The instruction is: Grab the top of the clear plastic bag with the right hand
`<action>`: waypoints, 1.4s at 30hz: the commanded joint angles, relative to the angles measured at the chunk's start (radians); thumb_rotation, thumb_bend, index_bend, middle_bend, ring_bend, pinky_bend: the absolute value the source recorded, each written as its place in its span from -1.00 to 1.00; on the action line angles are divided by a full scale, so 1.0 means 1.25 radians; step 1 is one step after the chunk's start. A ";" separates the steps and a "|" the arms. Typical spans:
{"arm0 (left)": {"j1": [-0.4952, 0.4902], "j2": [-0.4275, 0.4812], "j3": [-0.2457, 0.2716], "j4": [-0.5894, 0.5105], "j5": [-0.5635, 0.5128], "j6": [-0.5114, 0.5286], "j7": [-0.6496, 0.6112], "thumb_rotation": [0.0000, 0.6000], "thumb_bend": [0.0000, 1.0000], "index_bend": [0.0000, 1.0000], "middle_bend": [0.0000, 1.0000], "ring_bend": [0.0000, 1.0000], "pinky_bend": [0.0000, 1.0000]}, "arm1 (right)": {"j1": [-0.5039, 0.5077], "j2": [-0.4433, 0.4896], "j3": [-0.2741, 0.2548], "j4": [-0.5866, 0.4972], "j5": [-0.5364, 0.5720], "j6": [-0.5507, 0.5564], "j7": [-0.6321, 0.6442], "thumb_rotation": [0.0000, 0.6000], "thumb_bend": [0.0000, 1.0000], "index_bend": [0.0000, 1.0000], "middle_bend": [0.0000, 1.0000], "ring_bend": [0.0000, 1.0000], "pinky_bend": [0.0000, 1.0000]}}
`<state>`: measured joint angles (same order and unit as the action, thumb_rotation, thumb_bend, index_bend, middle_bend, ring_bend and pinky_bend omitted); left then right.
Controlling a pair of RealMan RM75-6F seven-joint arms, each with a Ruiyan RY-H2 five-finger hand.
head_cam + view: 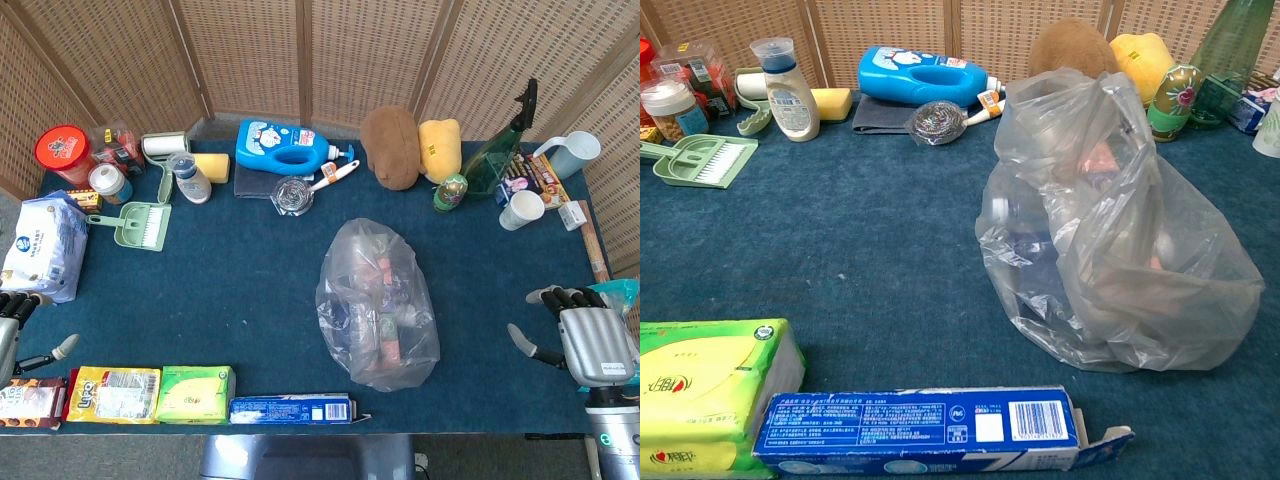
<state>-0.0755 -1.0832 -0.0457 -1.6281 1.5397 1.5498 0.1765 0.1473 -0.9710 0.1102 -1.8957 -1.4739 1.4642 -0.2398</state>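
Observation:
The clear plastic bag [375,305] stands in the middle of the blue table with several small items inside; in the chest view the clear plastic bag [1110,235] fills the right half, its crumpled top near the upper middle. My right hand [585,340] hovers at the table's right edge, fingers apart and holding nothing, well to the right of the bag. My left hand [15,330] shows partly at the left edge, fingers spread, nothing in it. Neither hand appears in the chest view.
Along the back stand a blue detergent bottle [285,147], a brown plush [390,147], a yellow plush [440,148] and a green dustpan [140,222]. A white pack [40,245] lies left. Boxes [290,408] and tissue packs [195,393] line the front edge.

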 commanded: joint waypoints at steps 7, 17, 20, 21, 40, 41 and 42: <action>-0.001 0.001 0.001 0.001 0.006 0.001 -0.004 -1.00 -0.69 -0.28 -0.29 -0.38 -0.73 | 0.002 -0.001 0.000 0.007 0.003 -0.007 0.009 -0.83 -0.31 -0.25 -0.16 -0.21 -0.44; 0.002 0.011 -0.002 -0.005 0.012 0.014 -0.006 -1.00 -0.69 -0.28 -0.29 -0.38 -0.73 | 0.003 0.028 -0.002 -0.017 -0.012 -0.015 0.079 -0.83 -0.32 -0.27 -0.16 -0.21 -0.44; 0.004 0.019 -0.006 -0.008 0.012 0.022 -0.004 -1.00 -0.69 -0.28 -0.29 -0.38 -0.73 | 0.016 0.049 -0.005 -0.036 -0.022 -0.045 0.135 -0.83 -0.33 -0.29 -0.17 -0.21 -0.44; 0.004 0.021 -0.007 -0.009 0.013 0.024 -0.004 -1.00 -0.69 -0.28 -0.29 -0.38 -0.73 | 0.020 0.055 -0.005 -0.040 -0.026 -0.053 0.149 -0.83 -0.34 -0.29 -0.17 -0.21 -0.44; -0.018 0.043 -0.019 -0.039 0.021 0.007 0.019 -1.00 -0.69 -0.28 -0.29 -0.38 -0.73 | 0.173 0.064 -0.005 -0.051 -0.046 -0.304 0.392 -0.84 -0.65 -0.35 -0.28 -0.35 -0.52; -0.020 0.043 -0.020 -0.040 0.019 0.003 0.021 -1.00 -0.69 -0.28 -0.29 -0.38 -0.73 | 0.181 0.055 -0.004 -0.049 -0.044 -0.314 0.389 -0.84 -0.65 -0.35 -0.29 -0.35 -0.52; -0.021 0.043 -0.020 -0.040 0.018 0.001 0.022 -1.00 -0.69 -0.28 -0.29 -0.38 -0.73 | 0.186 0.049 -0.004 -0.047 -0.043 -0.322 0.386 -0.84 -0.65 -0.35 -0.29 -0.35 -0.52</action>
<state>-0.1010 -1.0299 -0.0703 -1.6775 1.5631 1.5523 0.2033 0.3694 -0.8964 0.1041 -1.9603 -1.5309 1.0761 0.2471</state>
